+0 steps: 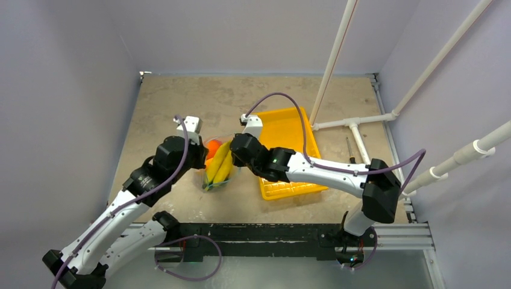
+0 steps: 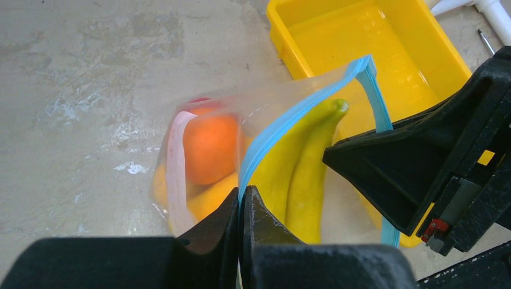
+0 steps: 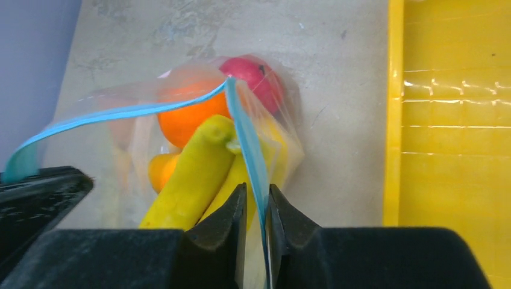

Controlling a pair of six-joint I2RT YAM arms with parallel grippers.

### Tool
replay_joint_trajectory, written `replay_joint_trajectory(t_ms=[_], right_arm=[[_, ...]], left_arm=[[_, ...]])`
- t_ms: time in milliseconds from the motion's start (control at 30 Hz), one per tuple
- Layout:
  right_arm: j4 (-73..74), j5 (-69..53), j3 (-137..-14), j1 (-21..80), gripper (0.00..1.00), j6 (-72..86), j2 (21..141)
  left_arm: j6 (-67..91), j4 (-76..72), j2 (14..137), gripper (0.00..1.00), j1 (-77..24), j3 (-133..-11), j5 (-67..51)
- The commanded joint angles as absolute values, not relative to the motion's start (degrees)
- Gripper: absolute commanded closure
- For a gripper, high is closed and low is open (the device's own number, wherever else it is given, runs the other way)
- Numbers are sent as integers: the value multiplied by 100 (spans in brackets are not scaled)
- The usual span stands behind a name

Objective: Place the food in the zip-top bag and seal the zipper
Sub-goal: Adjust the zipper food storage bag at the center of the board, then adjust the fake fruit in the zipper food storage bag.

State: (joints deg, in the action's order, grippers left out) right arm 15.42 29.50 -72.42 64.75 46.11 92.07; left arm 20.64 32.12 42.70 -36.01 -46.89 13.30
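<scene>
The zip-top bag point(image 1: 220, 171) lies between the two arms, left of the yellow tray point(image 1: 288, 129). Food sits inside it: yellow bananas point(image 2: 299, 174), an orange point(image 2: 208, 147), and a red fruit point(image 3: 256, 78) at the far end. The bananas' tips lie inside the mouth. My left gripper point(image 2: 244, 195) is shut on the teal zipper point(image 2: 301, 111) at one end of the mouth. The zipper point(image 3: 244, 138) runs between the slightly parted jaws of my right gripper point(image 3: 258, 192), with a narrow gap on its left side. The mouth gapes between the two grippers.
The yellow tray point(image 3: 452, 120) holds nothing and sits just right of the bag. White pipes point(image 1: 355, 123) stand at the back right, with a thin dark tool point(image 1: 349, 147) on the table beside them. Walls close in the left, back and right.
</scene>
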Motion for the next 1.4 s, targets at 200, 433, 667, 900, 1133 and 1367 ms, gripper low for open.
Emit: replay_joint_trajectory(t_ms=[200,433,667,900,1133,1367], right_arm=[[2001,3356,-7756,6451,65,4640,8614],[2485,3416,-8166,6595,62,4597,8660],[2113,3068,-8314,6826,61,4345,8773],[1972,2926,-8324,6921,58,4353,9000],[1967,2842,-8257,6917,49,4488,9359],[1959,2700,-8086,6917,45,4530,9834]], left_arm=[[2197,2983,3984,100,-3567,-4629,1660],[2206,3001,3942,100,-3565,-4617,1661],[2206,3008,3939,100,-3564,-4614,1652],[2207,3008,3911,100,-3561,-4595,1652],[2198,3007,3902,100,-3567,-4595,1652],[2199,3001,3902,100,-3568,-4592,1626]])
